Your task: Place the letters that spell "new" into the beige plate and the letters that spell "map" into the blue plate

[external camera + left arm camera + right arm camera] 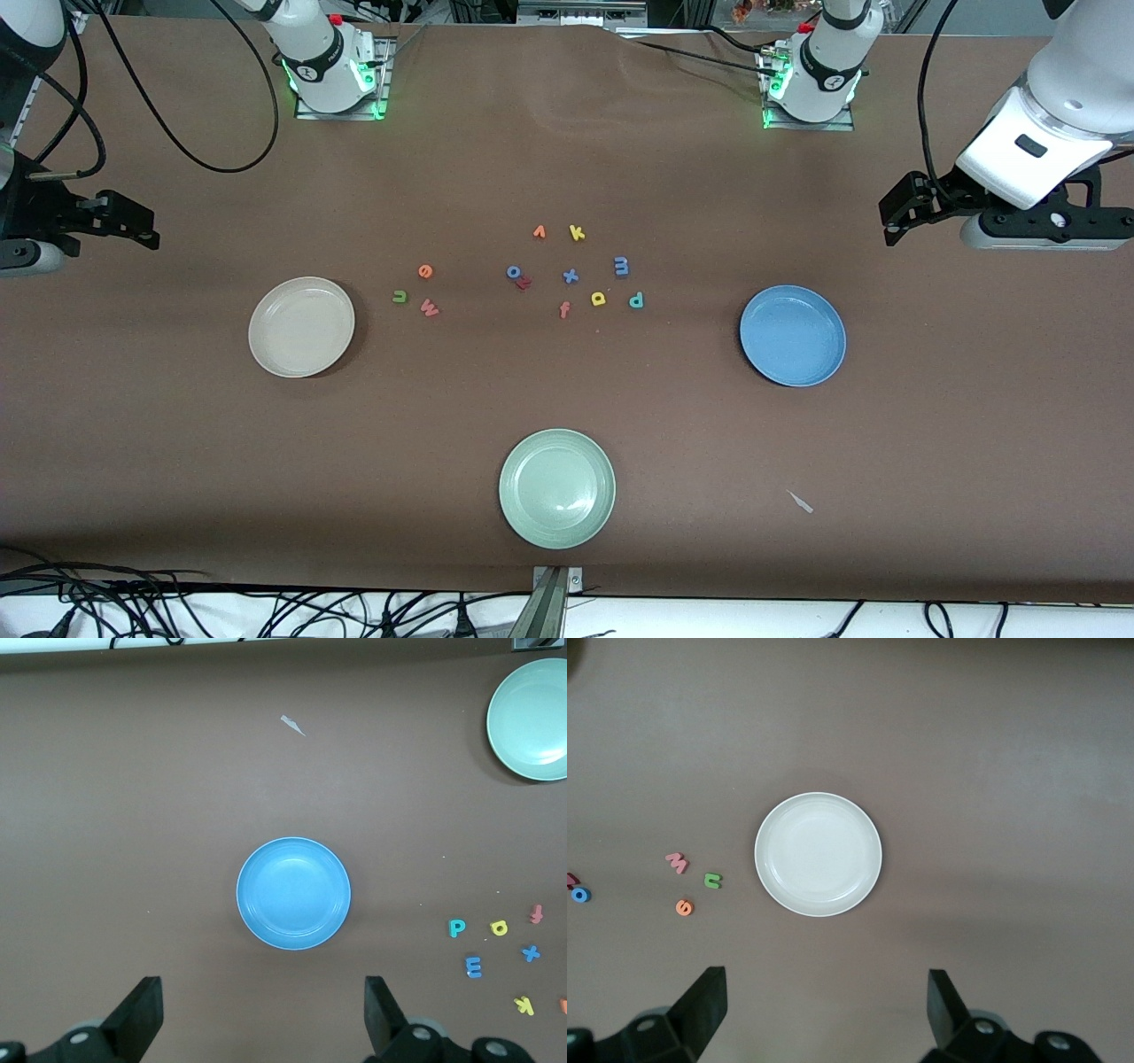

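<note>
Mid-table, the green n (400, 297), orange e (425, 271) and pinkish-red w (430, 308) lie beside the beige plate (301, 326); the blue m (621, 265), yellow a (599, 299) and teal p (635, 300) lie nearer the blue plate (793, 335). Light, squashy foam, I judge: pinch across edges. My left gripper (263, 1014) and right gripper (826, 1010) wait spread wide over the table ends.

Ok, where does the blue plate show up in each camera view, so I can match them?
Front view: the blue plate lies toward the left arm's end of the table, beside the teal p.
Left wrist view: the plate sits mid-picture.
Right wrist view: not in it.
Shared landmark: the teal p.
</note>
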